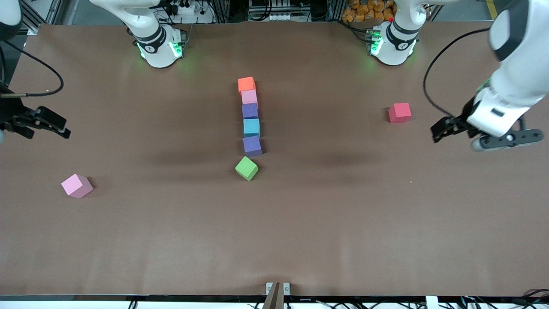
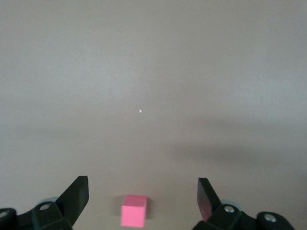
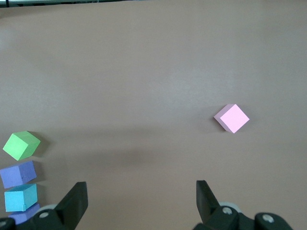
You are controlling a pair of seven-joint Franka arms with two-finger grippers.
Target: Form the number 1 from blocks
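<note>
— Where are the blocks?
— Orange block (image 1: pixel 246 84) to purple block (image 1: pixel 252 145) form a column mid-table; green block (image 1: pixel 246 168) sits skewed just nearer the camera.
— The grippers?
— Left gripper (image 2: pixel 143 194) and right gripper (image 3: pixel 142 200) hang wide, empty, at their table ends.

No legible text, labels, brands, numbers or signs on any surface in view.

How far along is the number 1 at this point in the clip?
Mostly built: orange, pink, purple, light blue and purple blocks form the stem. The green block sits skewed at its near end. Nothing is in hand: left gripper and right gripper hang open at the table's ends. The red block and loose pink block remain unplaced.
</note>
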